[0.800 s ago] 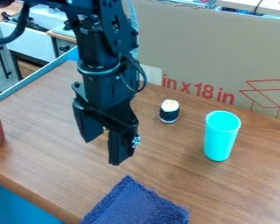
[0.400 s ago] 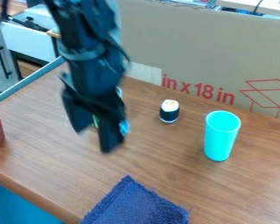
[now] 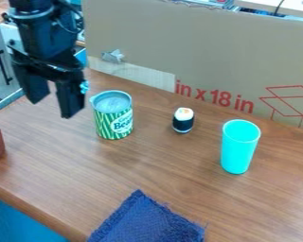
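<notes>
While the green-striped can (image 3: pixel 110 122) stands upright on the tabletop (image 3: pixel 173 172), the pincer (image 3: pixel 51 108) hangs left of it, fingers apart and holding nothing. Right of the can I see a small black-and-white thing (image 3: pixel 183 121), then a turquoise cup (image 3: pixel 237 152); a blue cloth (image 3: pixel 146 220) lies in front of it.

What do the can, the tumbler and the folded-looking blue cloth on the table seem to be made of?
Can: likely metal, with a grey, ridged lid under a raised rim and a green-striped wrap, perhaps paper.
Tumbler: probably smooth plastic, evenly turquoise.
Cloth: textile, matt and coarse, with a fuzzy, frayed-looking edge.
</notes>
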`<state>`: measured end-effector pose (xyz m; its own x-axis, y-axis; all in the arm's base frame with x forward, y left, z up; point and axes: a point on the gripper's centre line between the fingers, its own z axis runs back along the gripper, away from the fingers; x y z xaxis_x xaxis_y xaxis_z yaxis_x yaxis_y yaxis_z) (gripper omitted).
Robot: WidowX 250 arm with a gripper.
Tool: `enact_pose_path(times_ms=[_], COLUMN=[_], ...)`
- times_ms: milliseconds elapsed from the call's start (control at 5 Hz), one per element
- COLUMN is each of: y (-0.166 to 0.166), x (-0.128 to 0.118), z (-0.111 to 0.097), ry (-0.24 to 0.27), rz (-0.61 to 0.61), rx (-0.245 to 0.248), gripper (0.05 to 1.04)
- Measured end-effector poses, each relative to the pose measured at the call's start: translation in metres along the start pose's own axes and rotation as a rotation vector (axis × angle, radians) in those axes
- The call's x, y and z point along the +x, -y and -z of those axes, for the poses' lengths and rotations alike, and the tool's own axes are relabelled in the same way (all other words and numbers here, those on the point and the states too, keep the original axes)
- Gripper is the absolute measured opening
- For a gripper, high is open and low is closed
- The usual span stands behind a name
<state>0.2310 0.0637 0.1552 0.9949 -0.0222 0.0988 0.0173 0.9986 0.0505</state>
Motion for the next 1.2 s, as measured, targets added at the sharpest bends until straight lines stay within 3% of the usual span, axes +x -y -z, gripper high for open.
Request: enact_pose_path(times_ms=[200, 400, 800, 1200], y=[-0.039, -0.069, -0.105, -0.144], x=[0.005, 0.003, -0.011, -0.033], z=[0.008, 0.002, 0.005, 0.009], ry=[-0.07, -0.087, -0.158, -0.223], rz=[-0.093, -0.178, -0.229, -0.301], rx=[0.022, 0.06, 0.097, 0.066], gripper=[1.0, 1.0, 1.0, 1.0])
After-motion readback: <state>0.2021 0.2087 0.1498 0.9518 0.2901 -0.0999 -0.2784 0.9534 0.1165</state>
